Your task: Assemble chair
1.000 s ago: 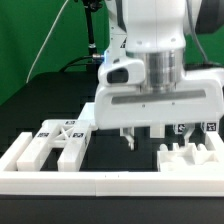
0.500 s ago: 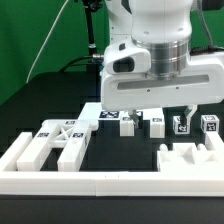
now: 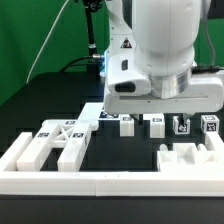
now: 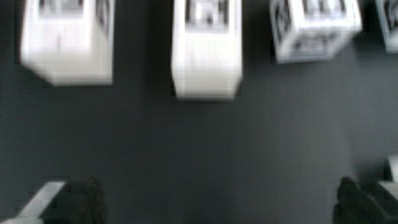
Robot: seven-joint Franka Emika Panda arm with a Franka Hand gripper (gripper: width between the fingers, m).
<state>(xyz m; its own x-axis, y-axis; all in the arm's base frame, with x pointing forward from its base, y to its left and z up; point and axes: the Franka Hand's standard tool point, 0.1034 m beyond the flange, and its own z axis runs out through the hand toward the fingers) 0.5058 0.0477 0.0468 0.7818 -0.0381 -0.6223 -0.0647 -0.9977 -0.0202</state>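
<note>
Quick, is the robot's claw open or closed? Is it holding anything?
Gripper: open, holding nothing; the white chair parts lie apart from its fingers.

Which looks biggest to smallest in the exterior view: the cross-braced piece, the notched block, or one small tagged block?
1. cross-braced piece
2. notched block, partly cut off by the picture's edge
3. small tagged block, though it lies farther back, so true size is unsure

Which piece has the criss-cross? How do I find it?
Start at the low white border rail along the front of the black table. Follow it to the exterior view's left: the white blocky plastic cross-braced piece lies just behind it. Only it has an X of bars; its neighbours are solid blocks.
</note>
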